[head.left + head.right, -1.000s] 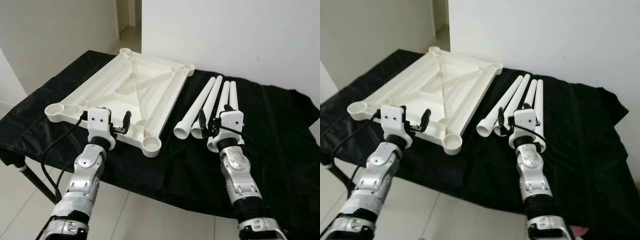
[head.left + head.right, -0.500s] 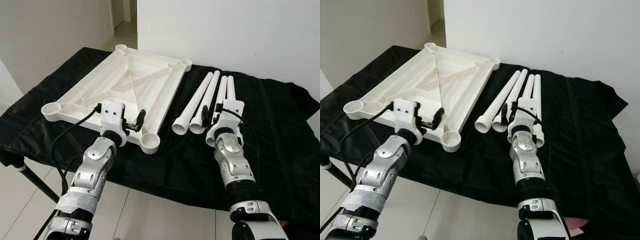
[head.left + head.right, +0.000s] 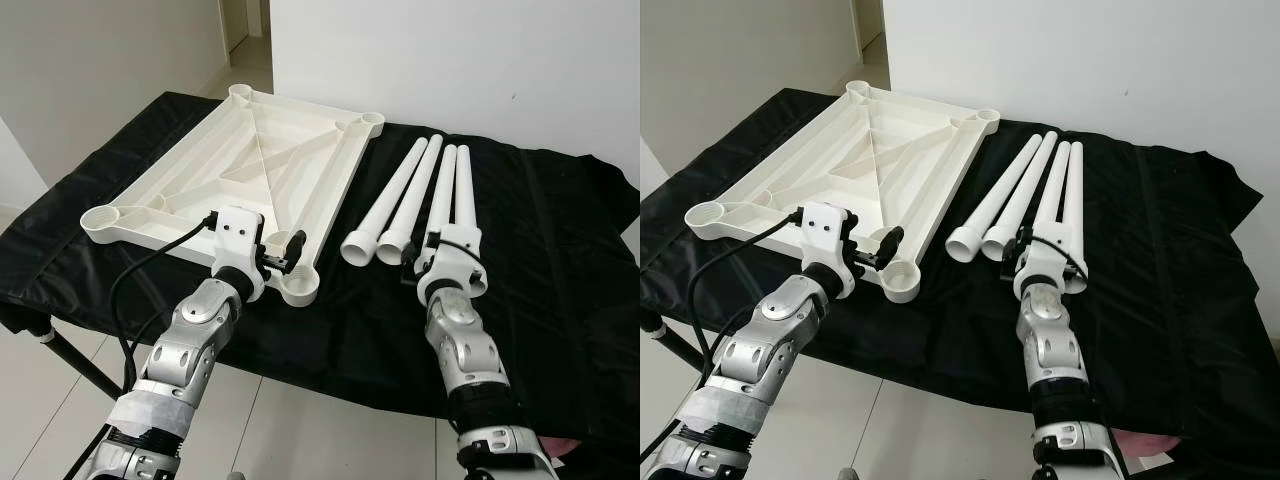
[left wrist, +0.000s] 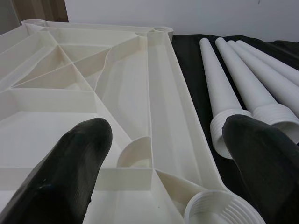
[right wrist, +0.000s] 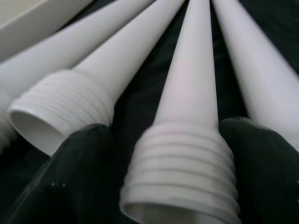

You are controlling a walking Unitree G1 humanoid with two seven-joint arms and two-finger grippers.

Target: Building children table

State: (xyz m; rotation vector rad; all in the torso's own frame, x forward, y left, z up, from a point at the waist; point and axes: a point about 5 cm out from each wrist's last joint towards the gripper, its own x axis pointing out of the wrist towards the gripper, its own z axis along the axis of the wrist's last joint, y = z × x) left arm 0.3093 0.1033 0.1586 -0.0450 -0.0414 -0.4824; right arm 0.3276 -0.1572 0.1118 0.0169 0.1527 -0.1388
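I count one white tabletop (image 3: 250, 175) lying upside down with four round corner sockets, four white legs (image 3: 425, 195) side by side, one black cloth (image 3: 560, 260), and my two end effectors.

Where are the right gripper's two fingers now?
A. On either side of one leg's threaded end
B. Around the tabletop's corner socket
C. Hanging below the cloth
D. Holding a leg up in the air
A: in the right wrist view the black fingers flank the threaded end of one white leg, lying among the others on the black cloth.
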